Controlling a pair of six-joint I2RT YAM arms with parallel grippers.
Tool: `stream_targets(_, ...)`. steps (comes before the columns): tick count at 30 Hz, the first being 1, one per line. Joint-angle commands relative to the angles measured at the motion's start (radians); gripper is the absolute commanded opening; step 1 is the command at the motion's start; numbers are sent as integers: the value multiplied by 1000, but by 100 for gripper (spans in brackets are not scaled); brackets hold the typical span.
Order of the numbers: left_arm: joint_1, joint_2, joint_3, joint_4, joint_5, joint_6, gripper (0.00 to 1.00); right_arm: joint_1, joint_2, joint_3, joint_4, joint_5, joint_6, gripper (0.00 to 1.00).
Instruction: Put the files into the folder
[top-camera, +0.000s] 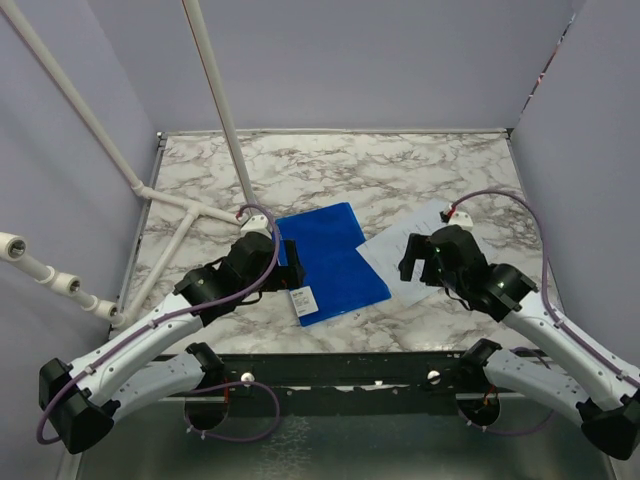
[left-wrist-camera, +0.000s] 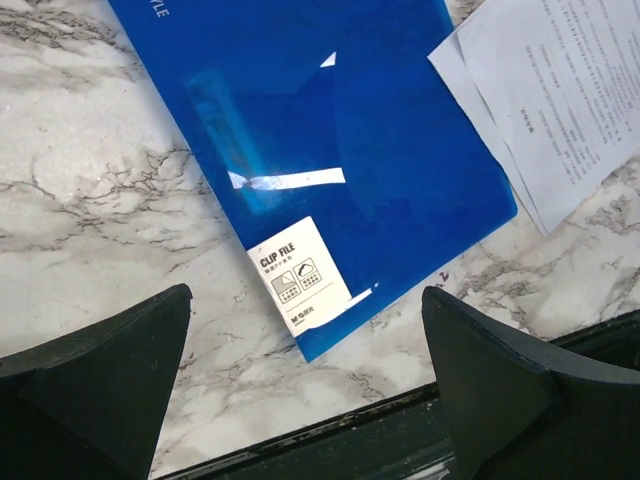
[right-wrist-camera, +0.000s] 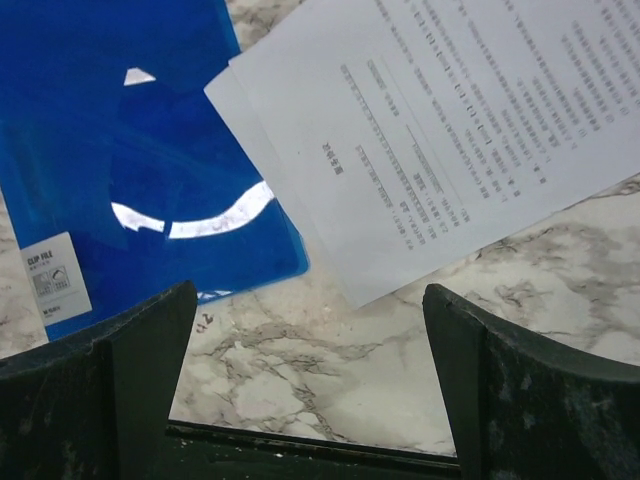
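Observation:
The blue folder (top-camera: 335, 262) lies shut and flat on the marble table, its white label (left-wrist-camera: 298, 272) at the near corner. The files (top-camera: 392, 250), white printed sheets, lie to its right, and their left corner overlaps the folder's right edge (right-wrist-camera: 262, 100). My left gripper (top-camera: 293, 268) hovers open over the folder's near left corner, nothing between its fingers (left-wrist-camera: 120, 370). My right gripper (top-camera: 425, 270) hovers open over the near edge of the files (right-wrist-camera: 450, 130), above bare marble, and holds nothing. In the left wrist view the files (left-wrist-camera: 560, 90) show at the upper right.
A white pipe frame (top-camera: 215, 100) slants over the table's back left. The table's dark front rail (top-camera: 350, 370) runs just below both grippers. Purple walls close in the left, back and right sides.

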Motion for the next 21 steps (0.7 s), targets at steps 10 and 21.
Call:
stream_targets(10, 2, 54, -86, 30, -39, -76, 99, 3, 201, -160, 231, -230, 83, 99)
stream_targets(21, 3, 123, -101, 50, -40, -70, 99, 4, 422, -99, 379, -261, 57, 100)
